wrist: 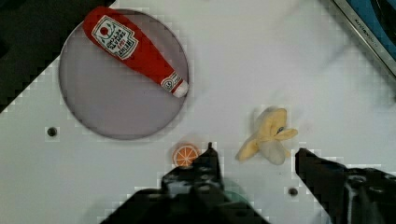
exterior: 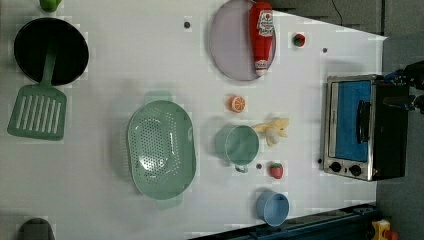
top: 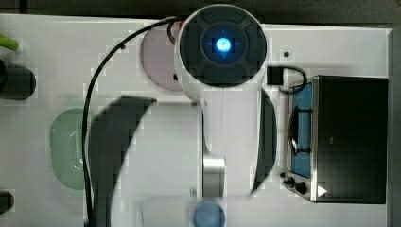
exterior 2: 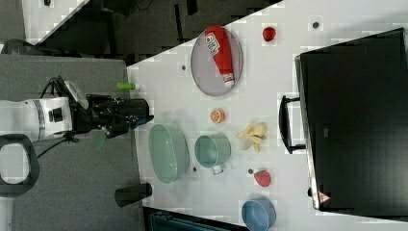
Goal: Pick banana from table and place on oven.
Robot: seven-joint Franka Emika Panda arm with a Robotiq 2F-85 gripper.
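Banana (exterior: 272, 131) lies on the table (exterior: 125, 75), between the green cup (exterior: 239, 145) and the oven (exterior: 362, 127), untouched; orange slice (exterior: 237, 104) and strawberry (exterior: 276, 170) lie near; gripper (wrist: 254, 161) hovers above, fingers spread, holding nothing; grasp, lift and placing on the oven top all remain.

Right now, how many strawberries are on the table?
2. One strawberry lies between the blue cup and the banana; the other strawberry sits beside the ketchup plate. More may be hidden.
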